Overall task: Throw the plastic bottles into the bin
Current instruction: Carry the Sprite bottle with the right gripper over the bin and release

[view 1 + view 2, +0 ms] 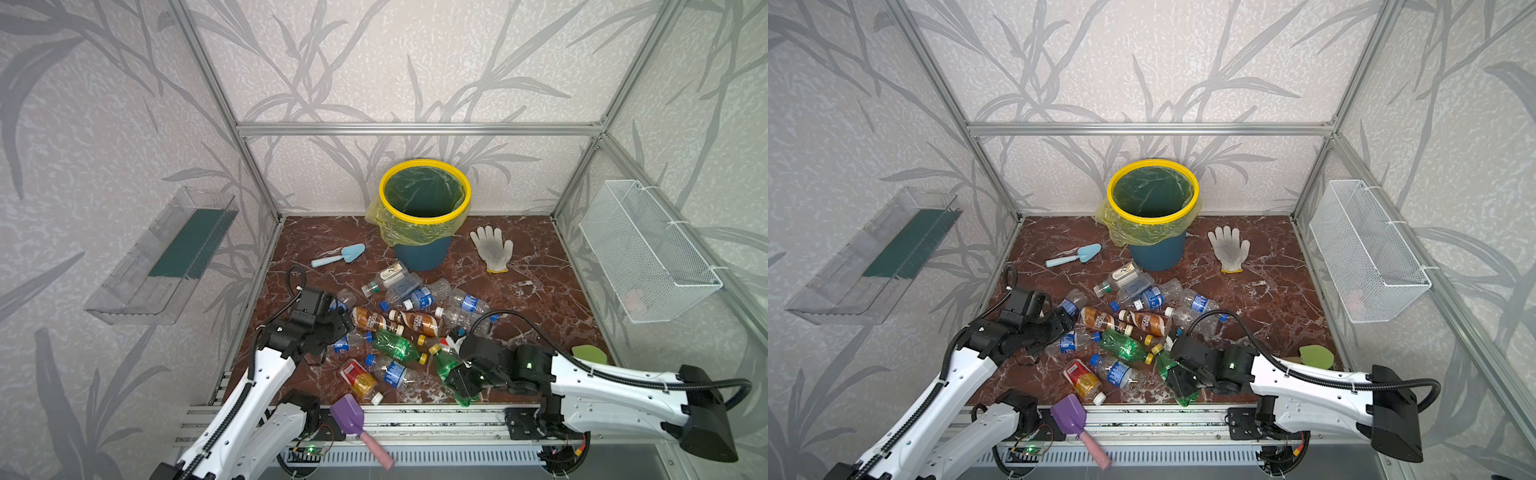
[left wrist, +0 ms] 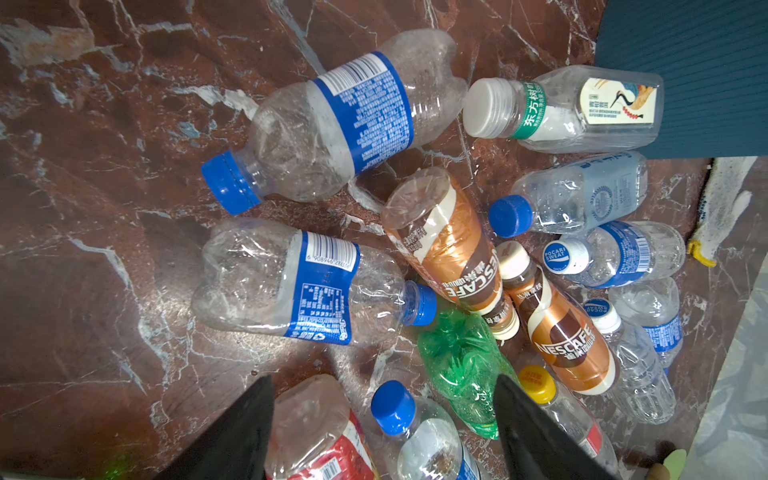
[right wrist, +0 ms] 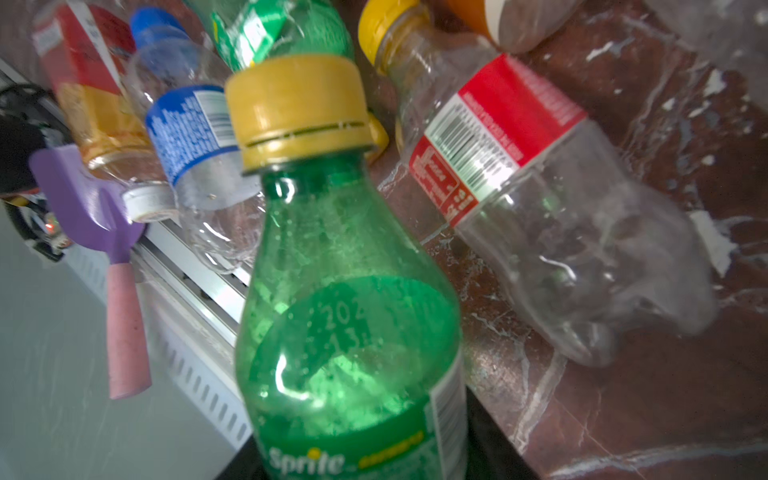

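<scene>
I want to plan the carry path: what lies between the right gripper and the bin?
The pile of plastic bottles lies there, as both top views show, between the right gripper, shut on a green bottle, and the bin.

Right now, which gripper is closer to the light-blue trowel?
Left. The left gripper hangs over the bottles just in front of the trowel; the right gripper, closed on a green bottle, is near the front edge.

Lab test booth: aluminium frame [image 1: 415, 129] (leaf-print panels [image 1: 415, 62]) around marbled tabletop [image 1: 540, 299].
</scene>
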